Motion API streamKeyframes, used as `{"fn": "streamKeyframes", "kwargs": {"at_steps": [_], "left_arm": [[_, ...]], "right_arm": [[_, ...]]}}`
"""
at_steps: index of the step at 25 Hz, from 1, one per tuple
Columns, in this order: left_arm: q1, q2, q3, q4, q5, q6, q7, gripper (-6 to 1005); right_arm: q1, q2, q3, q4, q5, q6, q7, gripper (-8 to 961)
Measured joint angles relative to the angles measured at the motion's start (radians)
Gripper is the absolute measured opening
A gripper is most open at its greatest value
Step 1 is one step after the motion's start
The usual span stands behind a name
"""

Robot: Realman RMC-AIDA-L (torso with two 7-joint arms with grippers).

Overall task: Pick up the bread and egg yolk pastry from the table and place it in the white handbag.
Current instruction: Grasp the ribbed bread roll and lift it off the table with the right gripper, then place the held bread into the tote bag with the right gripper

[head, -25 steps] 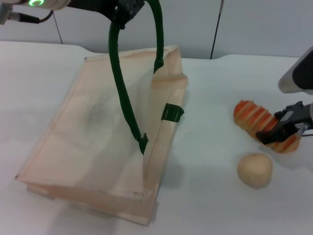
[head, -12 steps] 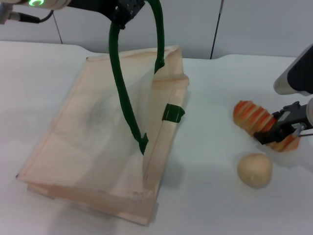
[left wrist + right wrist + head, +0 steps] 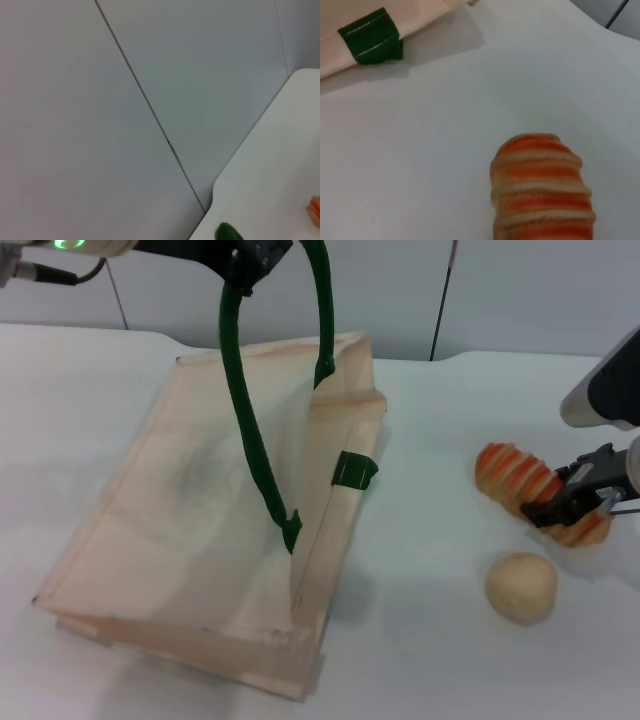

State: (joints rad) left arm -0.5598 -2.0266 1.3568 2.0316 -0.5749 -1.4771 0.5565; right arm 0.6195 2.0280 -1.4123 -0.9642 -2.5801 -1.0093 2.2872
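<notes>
The bread, a tan loaf with orange stripes, lies on the table at the right. My right gripper is closing around its near end, still wide open; the loaf's far end fills the right wrist view. The egg yolk pastry, a smooth beige ball, sits just in front of the loaf, apart from it. The white handbag lies left of centre with its mouth facing the food. My left gripper at the top is shut on its green rope handle and holds it up.
The white table runs under everything, with bare surface between the bag and the food. A grey panelled wall stands behind the table's far edge. A green strap patch marks the bag's rim.
My right gripper has closed slightly around the bread, and the loaf lies about where it was. The left gripper, handle and pastry have stayed put.
</notes>
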Motion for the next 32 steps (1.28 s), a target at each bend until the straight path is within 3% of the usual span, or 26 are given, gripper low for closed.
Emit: {"fn": "streamKeyframes", "kwargs": {"at_steps": [10,17,25,32], "left_arm": [[-0.004,0.001,-0.010,0.006,-0.033,0.005,0.002,144],[-0.021,0.001,-0.040,0.008,-0.079,0.000,0.015,144],[-0.024,0.002,-0.041,0.007,-0.079,0.000,0.016,144],[-0.025,0.001,-0.039,0.004,-0.080,0.004,0.016,144]], "right_arm": [[0.001,0.000,0.006,-0.031,-0.003,-0.011,0.017,651],[-0.028,0.007,-0.014,-0.183,0.013,-0.087,0.039,594],[-0.078,0.007,-0.183,-0.383,0.046,-0.137,0.137,528],[-0.072,0.007,-0.262,-0.409,0.088,-0.125,0.154,487]]}}
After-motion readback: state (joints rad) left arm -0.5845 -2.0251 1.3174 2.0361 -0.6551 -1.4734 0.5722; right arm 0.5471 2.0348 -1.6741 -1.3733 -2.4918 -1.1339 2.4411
